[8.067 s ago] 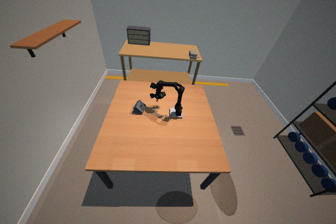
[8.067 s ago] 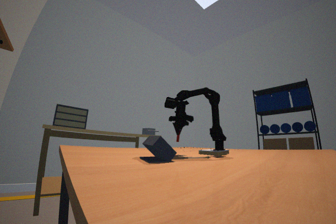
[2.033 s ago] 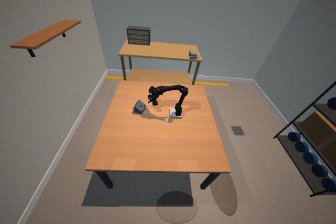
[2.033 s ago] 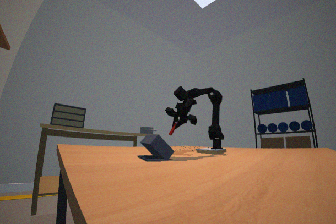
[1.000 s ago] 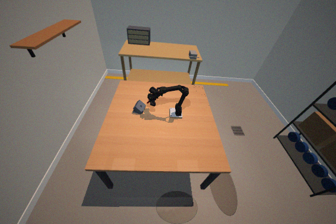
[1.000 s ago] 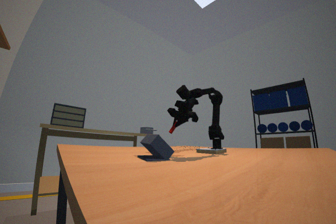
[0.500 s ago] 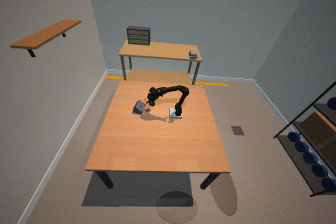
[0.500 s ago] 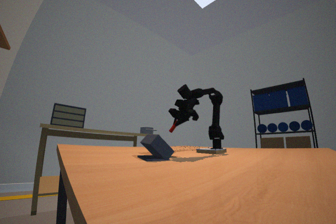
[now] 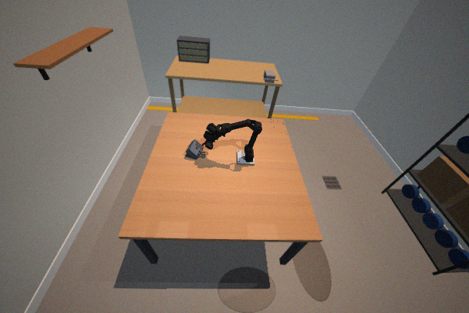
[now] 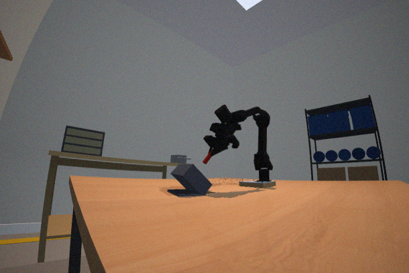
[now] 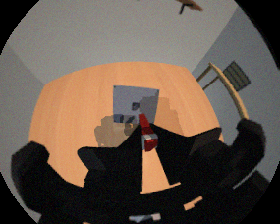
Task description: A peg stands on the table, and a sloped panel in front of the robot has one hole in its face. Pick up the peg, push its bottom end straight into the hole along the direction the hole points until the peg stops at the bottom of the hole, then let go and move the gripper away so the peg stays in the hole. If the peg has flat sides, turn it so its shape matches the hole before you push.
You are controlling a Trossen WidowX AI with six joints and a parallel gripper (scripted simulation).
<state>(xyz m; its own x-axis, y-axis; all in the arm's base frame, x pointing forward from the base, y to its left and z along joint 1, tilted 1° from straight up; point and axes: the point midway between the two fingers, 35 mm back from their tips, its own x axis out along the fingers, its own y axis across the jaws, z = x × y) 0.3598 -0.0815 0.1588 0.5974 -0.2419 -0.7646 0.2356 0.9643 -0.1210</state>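
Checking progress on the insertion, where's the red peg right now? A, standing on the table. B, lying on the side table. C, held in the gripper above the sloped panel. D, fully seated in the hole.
C: the gripper grips the red peg, tilted in air above the sloped panel.

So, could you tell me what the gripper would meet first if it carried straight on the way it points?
Most likely the sloped panel: the gripper tilts down toward its face, with the red peg leading. The peg would touch first, near the hole, though depth is hard to judge.
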